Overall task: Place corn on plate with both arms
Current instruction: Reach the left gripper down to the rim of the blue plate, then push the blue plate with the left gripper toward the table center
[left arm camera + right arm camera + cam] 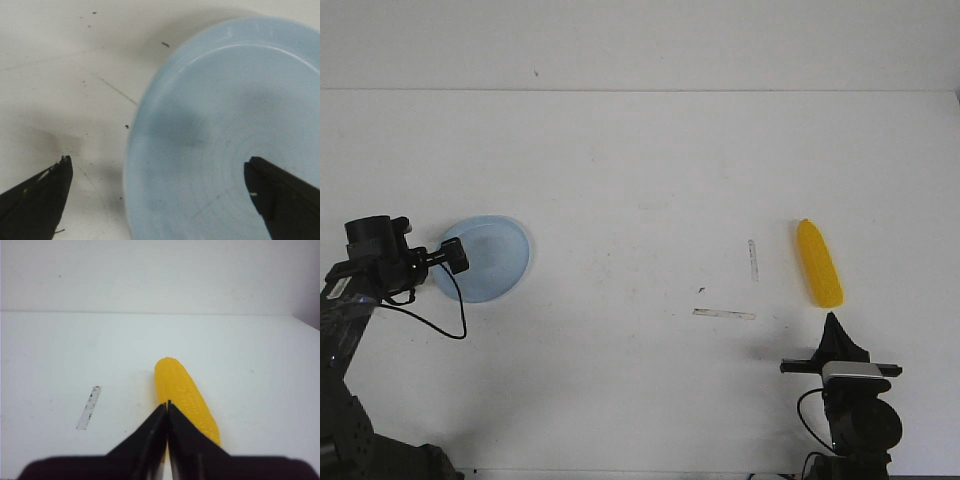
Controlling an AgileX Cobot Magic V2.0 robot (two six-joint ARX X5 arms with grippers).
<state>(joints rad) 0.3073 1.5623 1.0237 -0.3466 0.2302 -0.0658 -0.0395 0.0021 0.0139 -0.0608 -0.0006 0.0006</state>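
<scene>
One corn (818,263), one plate (498,262), two pincers, apart.

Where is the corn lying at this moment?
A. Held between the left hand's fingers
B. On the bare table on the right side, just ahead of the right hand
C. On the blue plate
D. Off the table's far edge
B. The corn rests on the table just beyond the closed right hand, far from the plate, which the open left hand straddles.

No readable text, label, brand, number or sign shows in any view; the marks on the surface (640,180) are only smudges, specks and two strips of tape.
</scene>
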